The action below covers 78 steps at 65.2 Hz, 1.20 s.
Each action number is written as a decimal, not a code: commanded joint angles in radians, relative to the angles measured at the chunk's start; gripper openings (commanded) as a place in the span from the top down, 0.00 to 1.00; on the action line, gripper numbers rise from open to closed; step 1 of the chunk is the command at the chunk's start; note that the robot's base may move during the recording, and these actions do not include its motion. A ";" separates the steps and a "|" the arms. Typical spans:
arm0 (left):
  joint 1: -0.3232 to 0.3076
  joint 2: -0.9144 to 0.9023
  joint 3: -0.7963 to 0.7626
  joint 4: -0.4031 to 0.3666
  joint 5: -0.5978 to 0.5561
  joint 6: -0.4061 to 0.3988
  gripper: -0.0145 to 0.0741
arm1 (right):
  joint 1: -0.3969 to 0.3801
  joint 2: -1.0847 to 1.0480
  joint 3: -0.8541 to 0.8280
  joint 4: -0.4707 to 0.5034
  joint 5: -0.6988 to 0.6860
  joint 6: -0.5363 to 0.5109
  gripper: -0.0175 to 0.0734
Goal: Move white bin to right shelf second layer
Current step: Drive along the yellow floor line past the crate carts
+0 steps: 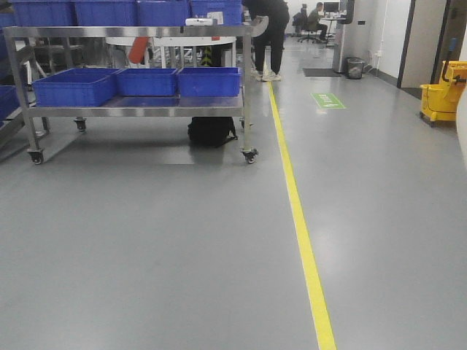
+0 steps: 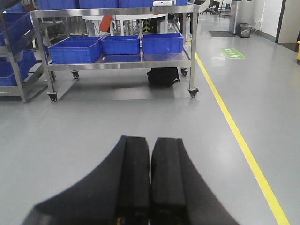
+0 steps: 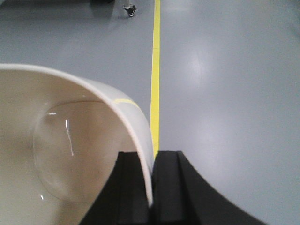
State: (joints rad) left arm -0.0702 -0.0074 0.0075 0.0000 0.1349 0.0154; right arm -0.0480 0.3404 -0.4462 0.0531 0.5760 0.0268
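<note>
**White bin gripped by its rim, roller shelf only partly in sight**

The white bin (image 3: 70, 140) fills the lower left of the right wrist view. It hangs off the floor (image 3: 225, 93), because the right pincer (image 3: 151, 157) is clamped on its rim, one black finger inside the wall and the other outside. Pinching the edge makes sense to me, since the tub has no handles and is too wide to take around the body. Only one corner is held, so I would expect it to tip or swing if the arm moved sharply.

The left pincer (image 2: 151, 140) has its two pads pressed together on nothing and points out over bare floor at the bottom of its frame. It looks parked out of the way, with the right arm managing the load alone.

The bin is cream-white, smooth and glossy, with a plain rounded rim and a curved wall. A bright glint shows on its empty bottom, and the outer wall catches a streak of the yellow line (image 3: 156, 56).

In the upper left of the front view there is a wheeled cart (image 1: 139, 111) of blue crates (image 1: 73, 86), which is not the target. The sloping roller level shows only in part, at the far left of the front and left wrist views.
</note>
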 commanded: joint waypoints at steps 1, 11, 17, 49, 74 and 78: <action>0.002 -0.018 0.037 0.000 -0.087 -0.003 0.74 | -0.002 0.007 -0.027 0.004 -0.100 0.002 0.76; 0.002 -0.018 0.037 0.000 -0.087 -0.003 0.74 | -0.002 0.007 -0.027 0.004 -0.100 0.002 0.76; 0.002 -0.018 0.037 0.000 -0.087 -0.003 0.74 | -0.002 0.007 -0.027 0.004 -0.100 0.002 0.76; 0.002 -0.018 0.037 0.000 -0.087 -0.003 0.74 | -0.002 0.007 -0.027 0.004 -0.100 0.002 0.76; 0.002 -0.018 0.037 0.000 -0.087 -0.003 0.74 | -0.002 0.007 -0.027 0.004 -0.100 0.002 0.76; 0.002 -0.018 0.037 0.000 -0.087 -0.003 0.74 | -0.002 0.008 -0.027 0.004 -0.100 0.002 0.76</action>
State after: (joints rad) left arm -0.0688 -0.0074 0.0075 0.0000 0.1349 0.0154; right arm -0.0480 0.3404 -0.4462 0.0531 0.5760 0.0268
